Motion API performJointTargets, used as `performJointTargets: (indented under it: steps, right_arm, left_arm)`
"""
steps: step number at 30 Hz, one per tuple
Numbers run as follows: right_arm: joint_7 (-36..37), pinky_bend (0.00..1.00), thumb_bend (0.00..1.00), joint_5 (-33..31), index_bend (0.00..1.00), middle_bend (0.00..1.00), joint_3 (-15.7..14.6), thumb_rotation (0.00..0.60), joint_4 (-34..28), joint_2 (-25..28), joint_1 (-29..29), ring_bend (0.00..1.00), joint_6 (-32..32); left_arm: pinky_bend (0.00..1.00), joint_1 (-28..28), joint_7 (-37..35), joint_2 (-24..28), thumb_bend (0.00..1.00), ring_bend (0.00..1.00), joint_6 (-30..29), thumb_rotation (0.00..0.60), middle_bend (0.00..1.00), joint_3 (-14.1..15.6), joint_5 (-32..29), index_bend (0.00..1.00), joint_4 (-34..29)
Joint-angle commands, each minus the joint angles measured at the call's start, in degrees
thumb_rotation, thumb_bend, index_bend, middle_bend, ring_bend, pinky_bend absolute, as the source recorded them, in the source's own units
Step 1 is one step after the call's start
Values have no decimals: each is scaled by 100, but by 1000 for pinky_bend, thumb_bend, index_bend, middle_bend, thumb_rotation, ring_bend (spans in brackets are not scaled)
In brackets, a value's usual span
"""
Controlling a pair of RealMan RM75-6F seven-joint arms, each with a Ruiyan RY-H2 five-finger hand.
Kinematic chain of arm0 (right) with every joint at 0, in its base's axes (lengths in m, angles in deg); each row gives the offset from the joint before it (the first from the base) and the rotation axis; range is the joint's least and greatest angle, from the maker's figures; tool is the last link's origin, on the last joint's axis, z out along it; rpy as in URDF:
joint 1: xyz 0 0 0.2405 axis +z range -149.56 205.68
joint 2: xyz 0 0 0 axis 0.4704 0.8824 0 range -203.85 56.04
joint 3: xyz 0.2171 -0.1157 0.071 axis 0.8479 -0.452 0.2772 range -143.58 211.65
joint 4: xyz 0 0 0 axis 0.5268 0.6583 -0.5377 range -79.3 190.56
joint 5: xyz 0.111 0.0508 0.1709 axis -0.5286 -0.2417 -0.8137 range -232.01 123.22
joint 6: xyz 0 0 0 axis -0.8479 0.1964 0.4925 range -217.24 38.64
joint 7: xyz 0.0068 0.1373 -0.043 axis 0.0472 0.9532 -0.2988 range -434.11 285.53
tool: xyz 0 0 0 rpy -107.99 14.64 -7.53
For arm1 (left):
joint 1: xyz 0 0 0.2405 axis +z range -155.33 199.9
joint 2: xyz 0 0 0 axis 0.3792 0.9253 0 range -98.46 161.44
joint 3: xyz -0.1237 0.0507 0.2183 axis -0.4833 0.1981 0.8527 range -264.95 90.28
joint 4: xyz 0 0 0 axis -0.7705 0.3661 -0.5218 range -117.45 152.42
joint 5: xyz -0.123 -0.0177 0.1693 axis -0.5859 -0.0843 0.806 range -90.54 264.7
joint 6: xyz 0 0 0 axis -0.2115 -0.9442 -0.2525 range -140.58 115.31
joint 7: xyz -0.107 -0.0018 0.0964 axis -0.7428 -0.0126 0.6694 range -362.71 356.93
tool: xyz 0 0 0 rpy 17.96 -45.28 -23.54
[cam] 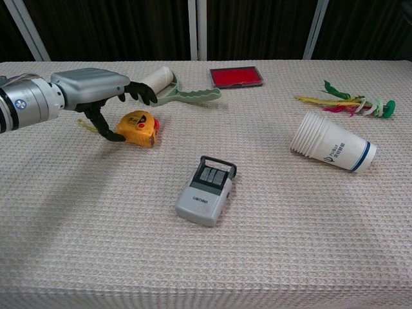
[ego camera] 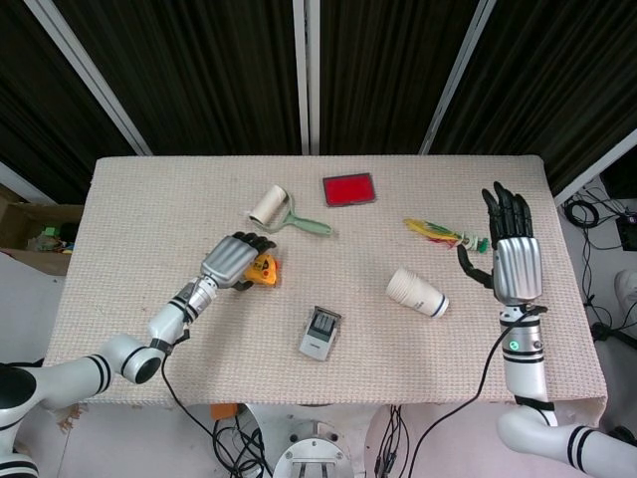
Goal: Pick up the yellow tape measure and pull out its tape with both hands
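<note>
Left robot hand arches, fingers spread, over the yellow plastic tape measure lying on the tabletop's left, poised to grasp; right robot hand waits spread at far right.

We are observing the yellow tape measure lying flat on the table, left of centre.
</note>
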Motion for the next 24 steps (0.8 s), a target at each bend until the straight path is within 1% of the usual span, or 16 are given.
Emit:
performJointTargets:
  steps: [1, 6, 13, 24]
  right_arm:
    - [-20, 0, 321, 2, 0, 0, -6, 600, 0, 10, -9, 0, 3]
    - [1, 0, 322, 63, 0, 0, -38, 600, 3, -34, -17, 0, -24]
    - [36, 0, 322, 73, 0, 0, -38, 600, -65, -32, -24, 0, -7]
    - [7, 0, 323, 81, 0, 0, -40, 600, -58, -42, -22, 0, 21]
  left_arm:
    - [291, -2, -38, -13, 205, 215, -28, 600, 236, 0, -11, 216, -7]
    - [331, -55, -148, -70, 204, 232, -11, 600, 258, 18, 15, 238, 77]
    - [361, -117, -85, -104, 214, 247, 83, 600, 271, 42, -65, 280, 102]
    - [413, -138, -19, -92, 315, 292, 160, 600, 329, 8, -307, 343, 102]
